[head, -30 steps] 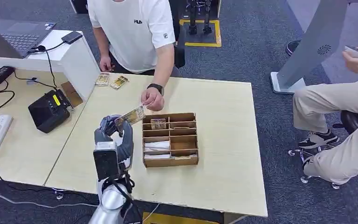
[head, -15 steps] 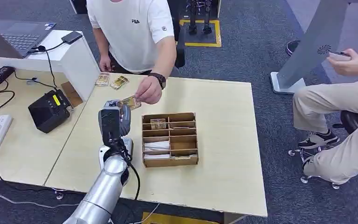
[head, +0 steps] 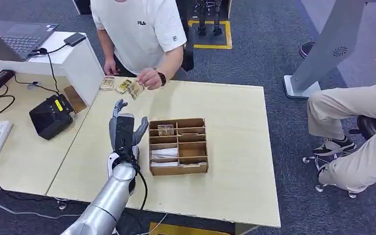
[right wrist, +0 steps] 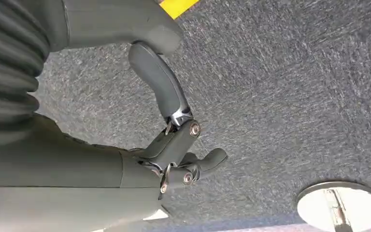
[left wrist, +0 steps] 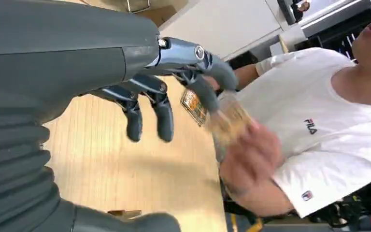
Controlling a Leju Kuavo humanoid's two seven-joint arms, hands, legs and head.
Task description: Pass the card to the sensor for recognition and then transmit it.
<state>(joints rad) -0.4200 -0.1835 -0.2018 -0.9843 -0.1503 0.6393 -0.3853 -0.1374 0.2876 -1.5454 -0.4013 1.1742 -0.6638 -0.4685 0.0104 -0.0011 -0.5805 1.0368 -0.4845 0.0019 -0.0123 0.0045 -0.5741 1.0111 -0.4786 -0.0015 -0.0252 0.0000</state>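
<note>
left hand (head: 125, 128): mine, up over the table, fingers spread, gripping nothing
right hand (right wrist: 174, 145): hanging over carpet, fingers curled in on nothing
organizer box (head: 178, 146): cardboard slots, one card in a far-left slot, white sheets lower left
card (head: 136, 89): in the person's hand (head: 150, 78), near two more cards on the table's far edge
risk: I'd guess it never reached the scanner (head: 52, 115), so no recognition

Left arm (head: 108, 200) comes up from bottom left of head view, silver, reaching forward. Left hand (head: 124, 131) sits left of frame middle, raised, palm side up-forward, fingers (left wrist: 147, 104) spread apart, thumb out to side, holding nothing. Right hand (right wrist: 174, 140) hangs down, seen in right wrist view at frame middle, fingers partly curled in, thumb bent, nothing in it.
</note>
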